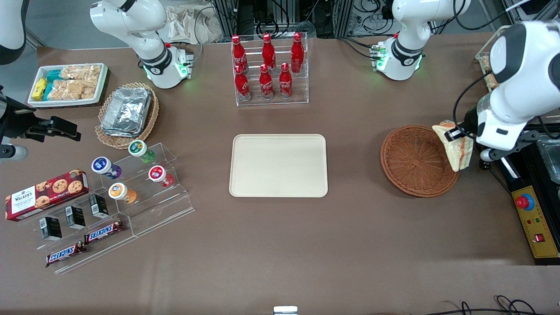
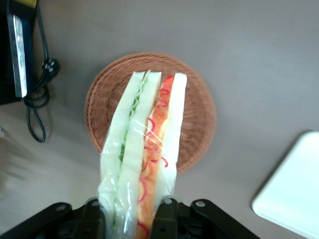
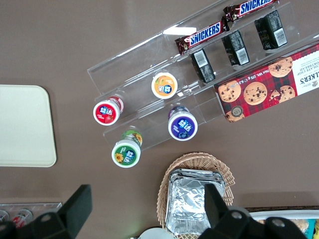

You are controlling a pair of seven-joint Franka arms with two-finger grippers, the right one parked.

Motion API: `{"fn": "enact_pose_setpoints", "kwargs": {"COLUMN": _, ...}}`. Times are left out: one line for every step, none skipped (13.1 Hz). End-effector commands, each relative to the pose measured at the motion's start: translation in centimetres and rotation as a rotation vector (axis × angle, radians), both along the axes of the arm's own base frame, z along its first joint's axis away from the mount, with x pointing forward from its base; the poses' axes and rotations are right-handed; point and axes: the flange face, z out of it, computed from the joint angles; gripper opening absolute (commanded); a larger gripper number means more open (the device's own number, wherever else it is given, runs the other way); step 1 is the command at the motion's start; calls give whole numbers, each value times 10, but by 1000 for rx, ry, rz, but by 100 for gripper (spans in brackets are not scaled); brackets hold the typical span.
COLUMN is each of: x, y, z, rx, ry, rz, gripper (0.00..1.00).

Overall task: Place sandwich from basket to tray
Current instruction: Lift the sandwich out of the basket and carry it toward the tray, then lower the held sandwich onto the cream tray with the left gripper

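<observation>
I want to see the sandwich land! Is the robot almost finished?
About halfway. Done: the sandwich is out of the basket, which looks empty. In hand: the gripper holds it above the basket's edge. Left: carrying it to the tray, which is bare, and setting it down.

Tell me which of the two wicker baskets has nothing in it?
The round reddish-brown wicker basket beneath the left gripper, whose fingers are shut on the wrapped triangular sandwich. The lighter tan wicker basket, toward the parked arm's end, holds foil containers.
</observation>
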Motion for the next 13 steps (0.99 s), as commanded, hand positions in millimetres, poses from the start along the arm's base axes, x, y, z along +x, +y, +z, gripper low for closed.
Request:
{"fn": "enact_pose_setpoints", "kwargs": {"x": -2, "y": -84, "z": 49, "rx": -2, "ry": -55, "rz": -143, "gripper": 1}}
{"fn": "enact_pose_setpoints", "kwargs": {"x": -11, "y": -115, "z": 53, "rx": -18, "ry": -64, "rz": -154, "gripper": 0}}
{"fn": "enact_pose_setpoints", "kwargs": {"x": -19, "y": -143, "z": 50, "rx": -21, "ry": -65, "rz": -142, "gripper": 0}}
{"fn": "enact_pose_setpoints", "kwargs": {"x": -30, "y": -178, "z": 38, "rx": -16, "ry": -50, "rz": -161, "gripper": 0}}
{"fn": "enact_pose_setpoints", "kwargs": {"x": -36, "y": -207, "z": 22, "rx": -22, "ry": -38, "rz": -193, "gripper": 0}}
{"fn": "enact_pose_setpoints", "kwargs": {"x": -37, "y": -230, "z": 2, "rx": -46, "ry": -40, "rz": -199, "gripper": 0}}
{"fn": "enact_pose_setpoints", "kwargs": {"x": -41, "y": -253, "z": -27, "rx": -64, "ry": -33, "rz": -198, "gripper": 0}}
{"fn": "enact_pose_setpoints", "kwargs": {"x": -46, "y": -273, "z": -53, "rx": -88, "ry": -47, "rz": -208, "gripper": 0}}
{"fn": "enact_pose_setpoints", "kwargs": {"x": -54, "y": -286, "z": -82, "rx": -107, "ry": -63, "rz": -219, "gripper": 0}}
{"fn": "enact_pose_setpoints", "kwargs": {"x": -58, "y": -291, "z": -106, "rx": -119, "ry": -92, "rz": -227, "gripper": 0}}
{"fn": "enact_pose_setpoints", "kwargs": {"x": -62, "y": -296, "z": -131, "rx": -136, "ry": -101, "rz": -227, "gripper": 0}}
{"fn": "enact_pose_setpoints", "kwargs": {"x": -67, "y": -305, "z": -152, "rx": -146, "ry": -103, "rz": -229, "gripper": 0}}
{"fn": "enact_pose_setpoints", "kwargs": {"x": -70, "y": -313, "z": -169, "rx": -133, "ry": -107, "rz": -230, "gripper": 0}}
